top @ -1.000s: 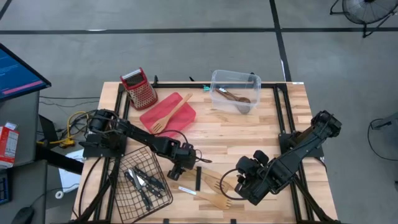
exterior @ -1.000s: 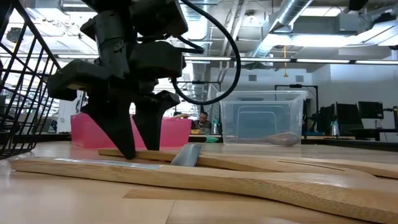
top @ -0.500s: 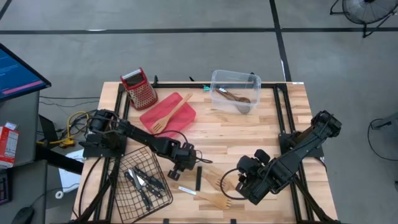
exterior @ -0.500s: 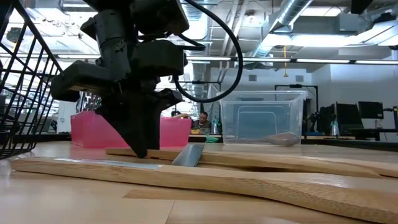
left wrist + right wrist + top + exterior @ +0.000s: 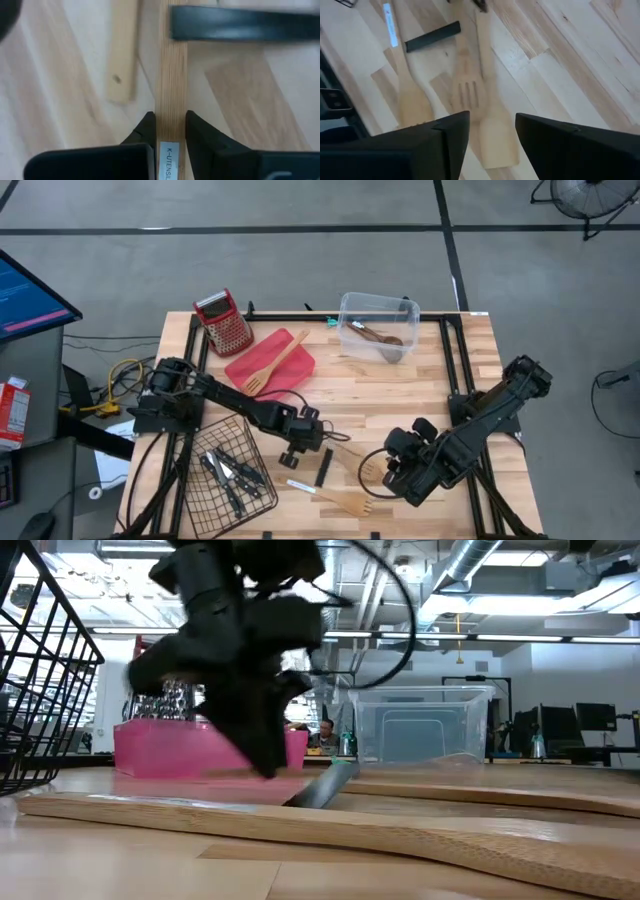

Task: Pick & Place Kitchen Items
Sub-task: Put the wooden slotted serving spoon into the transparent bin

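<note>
My left pincer (image 5: 168, 129) has just closed on the handle of a wooden spatula (image 5: 170, 95) lying on the bench (image 5: 400, 395) near the front edge, beside the black-handled knife (image 5: 324, 467). I'd say the grasp is made and the lift comes next. A second ago those fingers straddled it, open; now they pinch it. My right pincer (image 5: 491, 131) waits open above the other wooden turners (image 5: 470, 95).

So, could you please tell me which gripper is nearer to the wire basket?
Left. The left gripper is just beside the wire basket, shut on a wooden utensil handle; the right gripper sits farther across the table.
</note>
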`<action>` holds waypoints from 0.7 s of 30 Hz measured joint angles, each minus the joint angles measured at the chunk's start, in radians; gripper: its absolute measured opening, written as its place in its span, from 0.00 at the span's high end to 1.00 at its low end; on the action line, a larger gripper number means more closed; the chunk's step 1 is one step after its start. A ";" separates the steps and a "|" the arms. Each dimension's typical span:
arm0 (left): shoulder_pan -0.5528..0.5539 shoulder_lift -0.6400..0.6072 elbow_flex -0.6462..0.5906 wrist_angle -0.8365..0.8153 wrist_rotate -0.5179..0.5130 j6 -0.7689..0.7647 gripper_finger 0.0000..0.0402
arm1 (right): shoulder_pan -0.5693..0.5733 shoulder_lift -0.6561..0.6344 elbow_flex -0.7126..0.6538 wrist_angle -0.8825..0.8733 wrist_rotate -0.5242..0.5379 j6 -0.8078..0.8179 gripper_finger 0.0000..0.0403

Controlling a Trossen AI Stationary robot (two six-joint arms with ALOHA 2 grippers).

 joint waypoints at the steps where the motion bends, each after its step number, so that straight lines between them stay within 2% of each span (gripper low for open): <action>1: 0.000 -0.001 0.011 0.001 0.000 -0.002 0.89 | 0.000 -0.010 0.000 0.000 0.000 0.000 0.57; 10: -0.001 -0.003 0.104 -0.053 0.035 -0.007 0.89 | 0.051 -0.135 0.000 -0.007 0.044 0.026 0.58; 21: 0.022 -0.007 0.183 -0.057 0.005 -0.055 0.89 | 0.158 -0.261 0.000 -0.085 0.228 0.134 0.60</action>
